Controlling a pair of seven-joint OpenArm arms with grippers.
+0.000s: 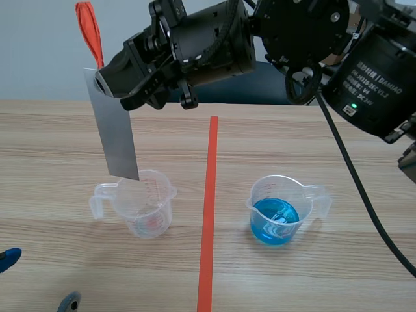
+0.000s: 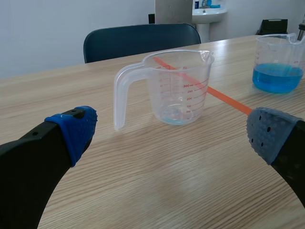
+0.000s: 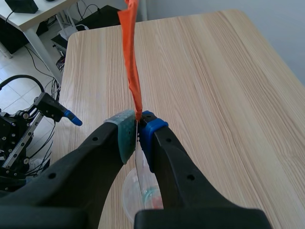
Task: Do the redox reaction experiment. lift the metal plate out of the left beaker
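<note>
Hanging above the bench [image 1: 52,143], our right end effector [image 3: 138,136] pinches the metal plate [image 1: 118,133] by its top edge; the plate's lower corner sits at the rim of the left beaker [image 1: 146,208]. Our left end effector [image 2: 172,133] is spread wide, facing that beaker.

Right beaker [image 1: 286,188]: upright, holding blue liquid (right of the tape line [image 1: 209,214]).
Chair [image 2: 138,40]: dark blue, behind the wooden counter [image 1: 65,143].

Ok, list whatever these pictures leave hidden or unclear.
- Scene view: bottom of metal plate overlaps rim of left beaker; clearance unclear.
- Right wrist view: right gripper hides most of plate.
- Scene view: left gripper cut by edge.
- Left wrist view: right beaker cut by edge.
</note>
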